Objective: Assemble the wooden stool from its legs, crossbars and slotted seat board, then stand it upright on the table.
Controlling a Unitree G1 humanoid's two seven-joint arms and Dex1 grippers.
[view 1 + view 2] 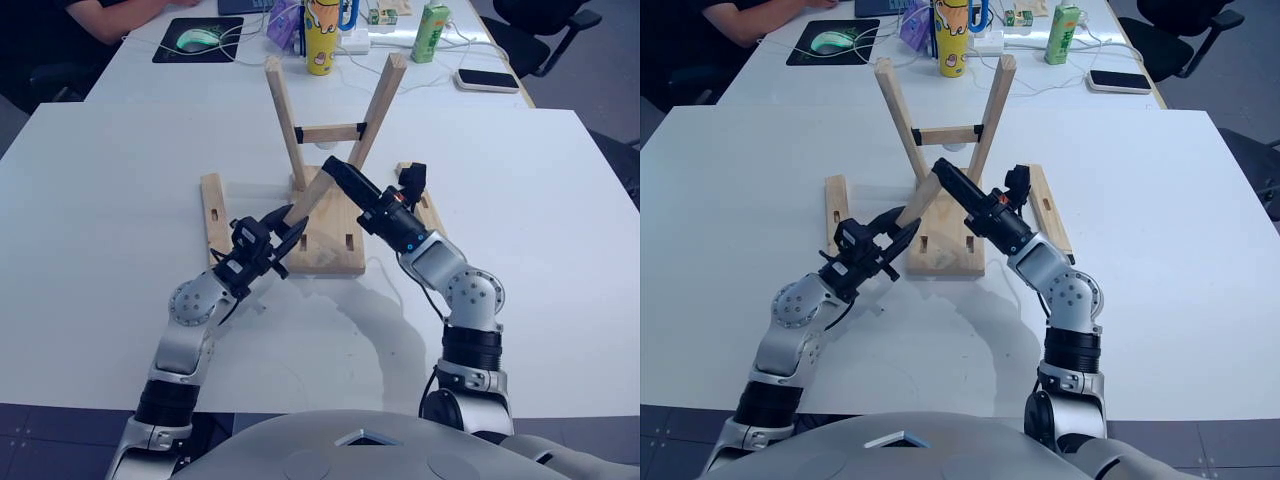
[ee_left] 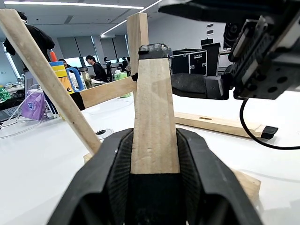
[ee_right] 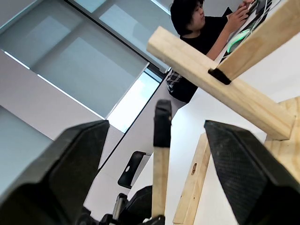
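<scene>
Left gripper (image 1: 268, 240) is clamped on the lower end of a loose crossbar (image 1: 306, 202), tilted up over the seat board (image 1: 335, 252). The board lies flat on the table (image 1: 100, 200), with 2 standing legs (image 1: 283, 110) and 1 crossbar (image 1: 330, 132) already in it. Right gripper (image 1: 335, 172) has its jaws wide apart around the crossbar's black-capped top.

We judge this as handing the second crossbar to the right gripper. We should close the right jaws squarely first, line the crossbar's end over a loose leg's slot, then press straight down without knocking the standing legs.
</scene>
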